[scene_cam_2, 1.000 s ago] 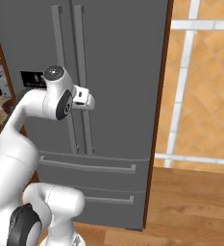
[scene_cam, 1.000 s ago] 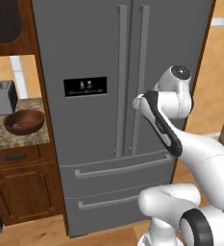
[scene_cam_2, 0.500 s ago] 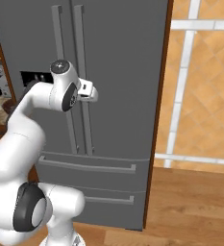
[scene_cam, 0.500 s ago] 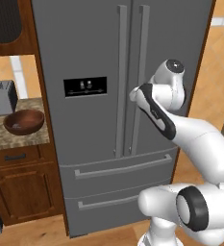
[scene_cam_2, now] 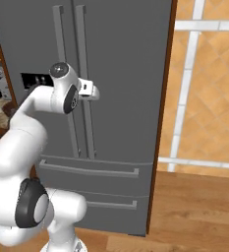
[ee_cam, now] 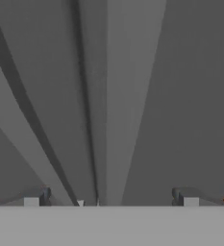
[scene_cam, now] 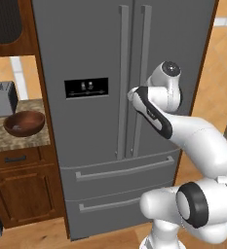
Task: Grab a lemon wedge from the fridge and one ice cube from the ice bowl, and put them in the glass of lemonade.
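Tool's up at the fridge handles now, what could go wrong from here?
1. The tool is open facing two close handles; it might straddle the door seam or catch the wrong one.
2. Fridge doors are shut; a poorly centred grip may slip when pulling.
3. The elbow sits near the door and may block its swing.

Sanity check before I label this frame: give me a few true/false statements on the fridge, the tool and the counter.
1. Both fridge doors are closed. True.
2. The tool is shut on a lemon wedge. False: its fingertips stand wide apart with nothing between them, facing the fridge's door handle.
3. The ice bowl sits on the counter left of the fridge. True.
4. The bowl is inside the fridge's lower drawer. False: both drawers are closed and the bowl is on the counter.
5. A toaster stands behind the bowl. True.
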Controlling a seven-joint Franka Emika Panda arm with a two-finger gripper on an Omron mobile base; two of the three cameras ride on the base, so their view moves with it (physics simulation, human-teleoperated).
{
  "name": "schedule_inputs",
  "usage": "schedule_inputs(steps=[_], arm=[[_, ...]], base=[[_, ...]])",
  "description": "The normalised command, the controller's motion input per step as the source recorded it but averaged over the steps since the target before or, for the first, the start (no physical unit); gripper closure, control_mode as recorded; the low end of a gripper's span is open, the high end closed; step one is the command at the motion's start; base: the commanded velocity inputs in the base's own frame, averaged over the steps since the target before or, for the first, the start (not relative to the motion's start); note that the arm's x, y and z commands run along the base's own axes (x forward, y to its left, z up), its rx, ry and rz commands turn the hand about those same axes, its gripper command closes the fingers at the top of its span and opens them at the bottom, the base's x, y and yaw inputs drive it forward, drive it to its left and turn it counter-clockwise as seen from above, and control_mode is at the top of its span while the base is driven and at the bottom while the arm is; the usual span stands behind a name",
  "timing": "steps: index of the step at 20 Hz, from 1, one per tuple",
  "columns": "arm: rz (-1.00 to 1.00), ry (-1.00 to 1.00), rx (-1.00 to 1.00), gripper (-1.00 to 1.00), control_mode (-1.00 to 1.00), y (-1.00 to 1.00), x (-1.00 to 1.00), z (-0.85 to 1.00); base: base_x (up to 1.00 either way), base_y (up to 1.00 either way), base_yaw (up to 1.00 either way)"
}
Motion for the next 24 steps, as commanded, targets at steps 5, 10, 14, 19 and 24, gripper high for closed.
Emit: schedule_inputs(steps=[5, 10, 14, 19, 24], arm=[[0.00, 0.04, -0.03, -1.00, -1.00, -0.12, 0.29, 0.03], [0.00, 0.01, 0.00, -1.00, -1.00, 0.00, 0.56, -0.11], [0.00, -0.01, 0.00, -1.00, -1.00, 0.00, 0.54, -0.39], [0.00, -0.03, 0.00, -1.00, -1.00, 0.00, 0.37, -0.18], [0.00, 0.02, -0.01, 1.00, -1.00, 0.00, 0.17, 0.03]], base=[[0.00, 0.00, 0.00], [0.00, 0.00, 0.00], [0.00, 0.00, 0.00], [0.00, 0.00, 0.00], [0.00, 0.00, 0.00]])
